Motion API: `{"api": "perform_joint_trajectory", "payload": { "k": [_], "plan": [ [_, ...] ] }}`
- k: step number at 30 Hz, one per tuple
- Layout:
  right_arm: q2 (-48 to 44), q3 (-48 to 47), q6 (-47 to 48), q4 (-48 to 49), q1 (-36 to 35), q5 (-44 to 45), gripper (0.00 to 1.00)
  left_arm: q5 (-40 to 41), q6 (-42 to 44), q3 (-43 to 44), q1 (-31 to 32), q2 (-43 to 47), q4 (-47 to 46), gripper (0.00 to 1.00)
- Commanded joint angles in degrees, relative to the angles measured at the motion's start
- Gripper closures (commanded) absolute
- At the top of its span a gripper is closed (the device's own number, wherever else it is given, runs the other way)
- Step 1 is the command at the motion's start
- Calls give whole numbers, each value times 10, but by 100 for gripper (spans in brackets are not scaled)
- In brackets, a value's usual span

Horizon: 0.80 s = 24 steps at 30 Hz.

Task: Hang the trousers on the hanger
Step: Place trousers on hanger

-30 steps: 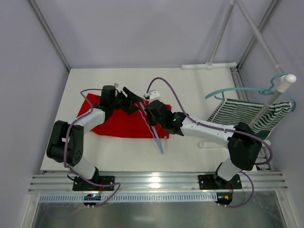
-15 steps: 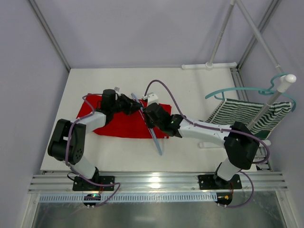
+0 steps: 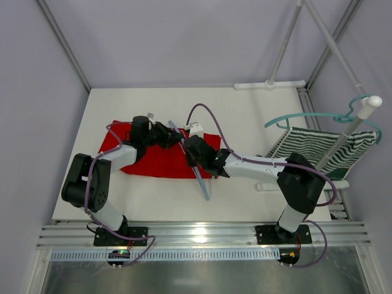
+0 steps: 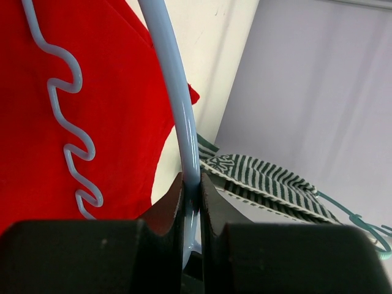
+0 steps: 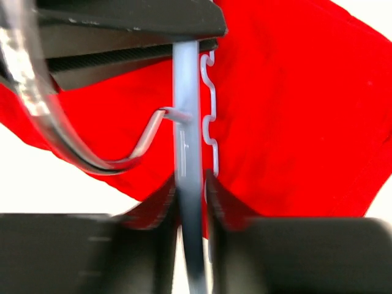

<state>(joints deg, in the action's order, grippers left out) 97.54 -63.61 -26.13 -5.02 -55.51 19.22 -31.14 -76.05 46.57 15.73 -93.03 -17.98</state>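
Observation:
The red trousers [image 3: 147,160] lie folded flat on the white table. Across their right end lies the pale blue hanger [image 3: 202,180], its lower end reaching past the cloth toward the near edge. My left gripper [image 3: 176,138] is shut on the hanger's smooth upper arm [image 4: 177,104], with the wavy notched bar [image 4: 67,122] lying over the trousers [image 4: 116,110] to its left. My right gripper [image 3: 191,156] is shut on the same hanger [image 5: 187,110] further along. The metal hook [image 5: 141,144] curves off to the left, with red cloth [image 5: 294,110] beneath.
A green-and-white striped garment [image 3: 318,147] hangs on a darker teal hanger [image 3: 306,116] from a white rack pole [image 3: 352,128] at the right. The rack's white foot [image 3: 269,84] lies along the table's back edge. A metal rail [image 3: 202,233] runs along the near edge.
My left gripper, open a second ago, has closed on the hanger's arm. The right gripper and the hanger have shifted slightly toward the near edge.

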Motion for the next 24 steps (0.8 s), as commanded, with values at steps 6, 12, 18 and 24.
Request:
{"api": "perform_joint_trajectory", "payload": {
  "k": [6, 12, 18, 24],
  "plan": [
    [-15, -20, -60, 37, -2, 82, 96, 65, 138, 58, -2, 43, 144, 52],
    [-43, -13, -87, 47, 3, 94, 96, 125, 218, 127, -55, 81, 342, 34],
    [-4, -92, -143, 47, 3, 106, 96, 150, 316, 204, -175, 63, 457, 30],
    [64, -147, -217, 134, 4, 73, 96, 229, 405, 246, -360, 19, 531, 27]
  ]
}}
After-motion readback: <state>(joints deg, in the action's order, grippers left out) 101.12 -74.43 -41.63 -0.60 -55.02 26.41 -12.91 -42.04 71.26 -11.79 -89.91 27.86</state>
